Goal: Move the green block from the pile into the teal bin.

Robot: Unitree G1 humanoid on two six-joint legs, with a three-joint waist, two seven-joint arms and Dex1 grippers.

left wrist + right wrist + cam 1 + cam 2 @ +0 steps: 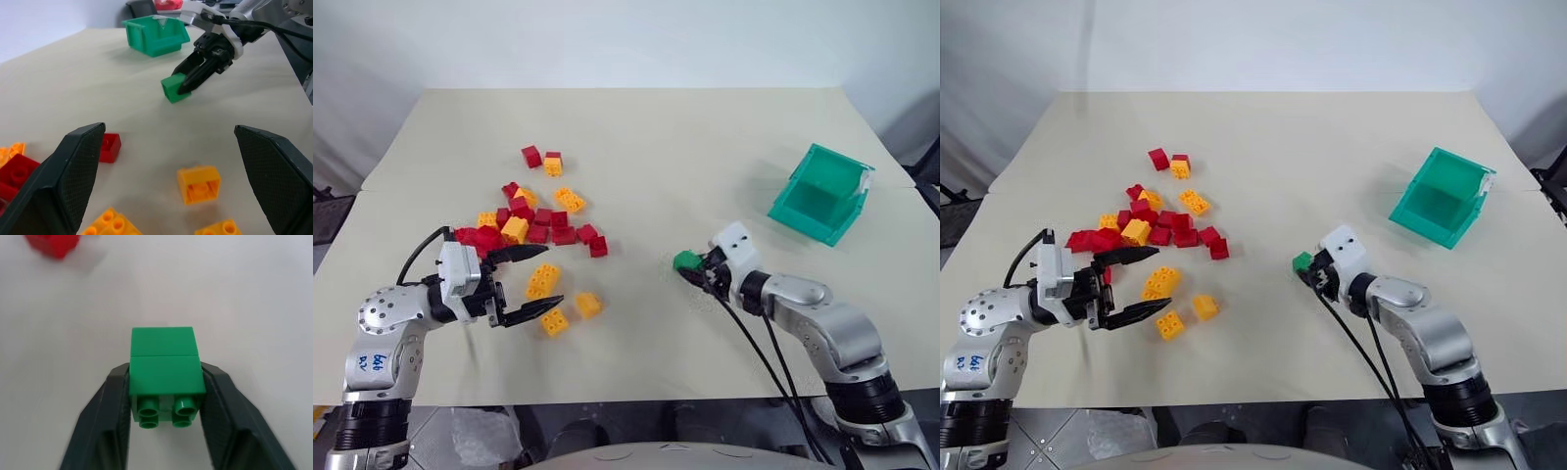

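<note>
The right gripper [697, 264] has its jaws clenched on the green block [165, 374], one black finger against each side of it, studs turned back toward the wrist. The block is low over the desk [666, 137] or just resting on it; which, the pictures do not settle. It sits well apart from the teal bin [822, 194], on the bin's near side and toward the pile [533, 220], with bare desk between block and bin.

The left gripper [530, 284] has its jaws released and spread wide, grasping nothing, pointing level across the loose yellow bricks [544, 280] at the pile's near edge, on the far side of the pile from the bin.

As I judge it, the pick is done and the carry is the step in hand: the block is already clear of the pile. The next move calls for lifting the block, swinging it out toward the bin, bringing it over the bin's open top above the rim, and only then letting the jaws go. The grip looks square, so slipping seems unlikely.
</note>
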